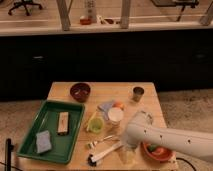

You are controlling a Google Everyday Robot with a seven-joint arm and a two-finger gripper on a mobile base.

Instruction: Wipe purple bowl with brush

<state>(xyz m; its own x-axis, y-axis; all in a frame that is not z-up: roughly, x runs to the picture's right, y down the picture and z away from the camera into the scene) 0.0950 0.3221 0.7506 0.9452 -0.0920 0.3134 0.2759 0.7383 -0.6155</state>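
Dark maroon-purple all over, the small round bowl (pixel 80 91) is seen at the far left of the table (pixel 150 100), just beyond the green tray (pixel 50 112). White in the handle and black at the head, the brush (pixel 104 153) is laid slantwise at the near edge, head to the left. The gripper (pixel 127 154) is held low just right of the handle's end, beside the orange bowl (pixel 155 151). How far it is open cannot be told. The purple bowl is set well apart from it, far and to the left.
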